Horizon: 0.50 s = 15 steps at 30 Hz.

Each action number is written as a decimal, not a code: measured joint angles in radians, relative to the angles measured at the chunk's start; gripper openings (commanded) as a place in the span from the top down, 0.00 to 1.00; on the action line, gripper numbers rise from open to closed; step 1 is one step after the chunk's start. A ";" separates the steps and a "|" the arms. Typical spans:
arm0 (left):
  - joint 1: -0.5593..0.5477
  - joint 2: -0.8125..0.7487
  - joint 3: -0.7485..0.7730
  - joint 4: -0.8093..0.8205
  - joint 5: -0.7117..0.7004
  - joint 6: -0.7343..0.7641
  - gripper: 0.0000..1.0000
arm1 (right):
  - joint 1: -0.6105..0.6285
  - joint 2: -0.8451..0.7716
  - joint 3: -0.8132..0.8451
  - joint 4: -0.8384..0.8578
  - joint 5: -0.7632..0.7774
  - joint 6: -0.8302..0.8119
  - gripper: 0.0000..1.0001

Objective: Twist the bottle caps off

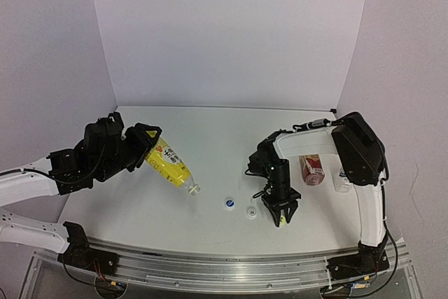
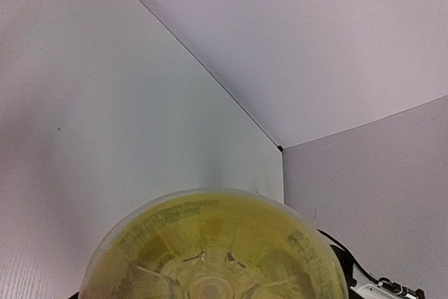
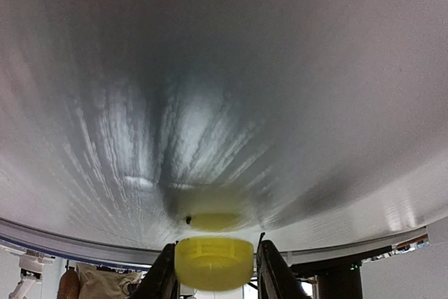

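Slim yellow plastic bottle with printed label, uncapped, tilted neck-down over white counter, left end effector clamped on its base, small yellow screw cap between right end effector fingers, whether gripped or loose unclear

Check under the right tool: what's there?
A yellow cap sits between the right tool's fingers, close over the table. Whether it touches down is hidden by the cap itself.
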 measured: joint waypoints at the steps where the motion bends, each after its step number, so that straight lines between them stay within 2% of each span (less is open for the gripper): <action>1: 0.000 0.000 0.000 0.000 -0.003 0.000 1.00 | 0.000 0.000 0.000 0.002 0.002 0.002 0.61; 7: 0.000 0.000 0.004 0.000 -0.015 0.003 1.00 | 0.000 0.000 0.001 0.014 0.013 0.004 0.49; 11: 0.000 0.001 0.007 0.000 -0.015 0.005 1.00 | 0.000 -0.003 0.005 0.017 0.029 0.006 0.33; 15: 0.000 0.002 0.021 0.000 -0.015 0.003 1.00 | 0.000 -0.076 0.010 0.031 0.057 0.005 0.28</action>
